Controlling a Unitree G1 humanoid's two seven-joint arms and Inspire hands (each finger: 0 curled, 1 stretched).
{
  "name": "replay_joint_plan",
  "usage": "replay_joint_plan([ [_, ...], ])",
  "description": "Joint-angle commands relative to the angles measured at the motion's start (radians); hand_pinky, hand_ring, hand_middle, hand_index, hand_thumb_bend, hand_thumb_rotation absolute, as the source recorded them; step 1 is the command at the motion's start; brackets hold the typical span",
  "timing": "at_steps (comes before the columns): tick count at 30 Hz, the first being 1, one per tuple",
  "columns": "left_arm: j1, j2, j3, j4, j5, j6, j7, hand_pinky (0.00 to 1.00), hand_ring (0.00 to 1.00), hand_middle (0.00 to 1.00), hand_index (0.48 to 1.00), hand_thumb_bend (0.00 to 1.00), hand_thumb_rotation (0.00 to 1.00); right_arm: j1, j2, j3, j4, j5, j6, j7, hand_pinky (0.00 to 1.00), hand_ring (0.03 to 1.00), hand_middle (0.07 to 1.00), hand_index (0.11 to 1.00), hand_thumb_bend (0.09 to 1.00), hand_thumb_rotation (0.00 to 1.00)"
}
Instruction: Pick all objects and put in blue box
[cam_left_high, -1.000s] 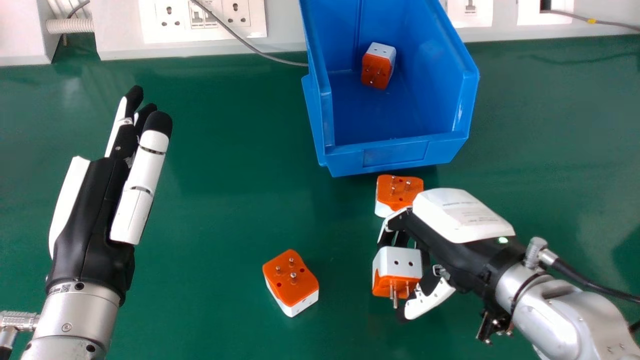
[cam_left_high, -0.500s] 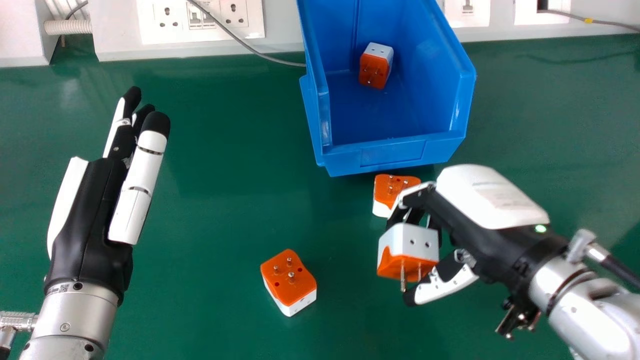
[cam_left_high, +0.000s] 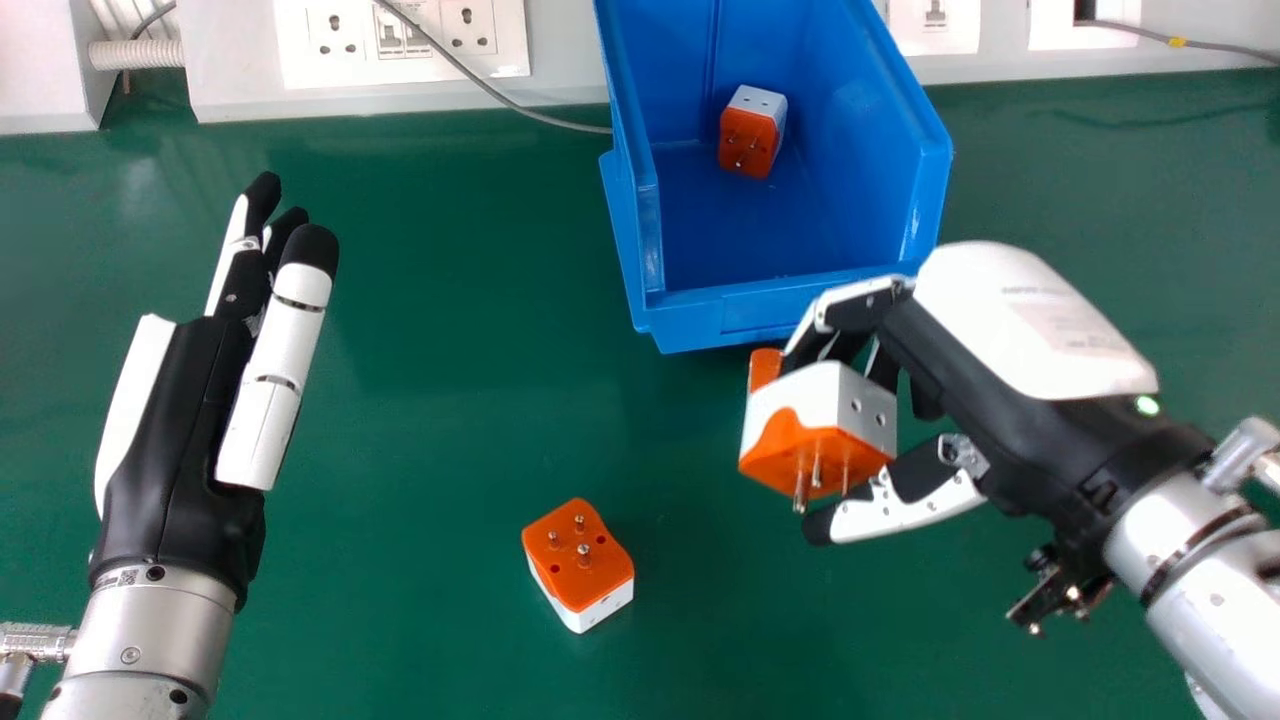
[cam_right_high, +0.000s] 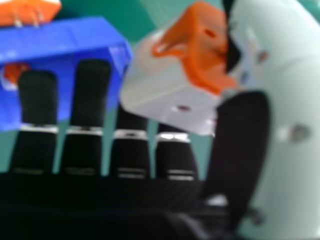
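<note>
So it's mid-transfer, I'd say: right hand (cam_left_high: 1030, 330) has its fingers bent round one side of a plug adapter (cam_left_high: 825, 410), thumb on the other, held up off the table. Next it'd need to clear the box's front wall and let go inside; those pins could snag the rim. Loose adapter (cam_left_high: 578, 555) is sitting nearer, pins up, left hand (cam_left_high: 190, 420) idle with straight fingers. Farther on, another adapter (cam_left_high: 765, 368) is mostly behind the right hand, just before the blue box (cam_left_high: 755, 312), with one adapter (cam_left_high: 750, 140) already inside. Versus half a second ago, the right hand and its adapter have shifted boxward, hiding more of that farther one.
</note>
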Motion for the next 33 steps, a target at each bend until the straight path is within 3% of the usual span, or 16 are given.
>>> replay_joint_plan([
  [1,-0.002,0.008,0.004,-0.009,-0.001,-0.031,0.001,0.94,0.98,0.99,1.0,0.47,1.0,-0.037,0.011,-0.027,-0.036,0.006,-0.009,-0.024,0.32,0.422,0.529,0.51,0.492,0.0],
  [19,0.008,0.013,0.0,-0.003,0.014,-0.053,-0.004,0.94,0.98,0.99,1.0,0.47,1.0,-0.244,0.056,-0.037,0.109,0.003,0.002,-0.098,0.32,0.424,0.53,0.514,0.492,0.0],
  [33,-0.006,0.012,-0.009,0.015,0.031,-0.058,-0.001,0.94,0.98,0.99,1.0,0.48,1.0,-0.459,0.076,0.035,0.391,-0.039,-0.007,-0.179,0.31,0.423,0.53,0.529,0.49,0.0],
])
